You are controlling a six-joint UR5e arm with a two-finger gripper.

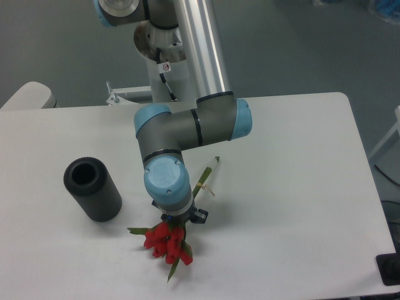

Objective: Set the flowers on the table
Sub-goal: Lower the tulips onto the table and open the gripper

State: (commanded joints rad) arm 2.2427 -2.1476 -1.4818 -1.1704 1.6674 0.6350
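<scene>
Nearest me, at about six o'clock on the table (300,187), the flowers (166,242) hang from the gripper (179,219), red buds low, pale stem end slanting toward one o'clock. I judge them light, floppy and crushable (best held at the tie); the wrist hides the fingers, so I cannot tell their spread. At nine o'clock stands the black cylinder (92,189).

The worktop (300,187) fills most of the frame. A cylinder (92,189) stands on it at centre left, well apart from everything else. The flowers (167,242) sit low in the frame near the worktop's front edge — buds toward the bottom, stem end slanting up and to the right. The pincer (178,219) is directly above the bunch's middle, under the arm (187,125) that reaches down from the top centre.
</scene>
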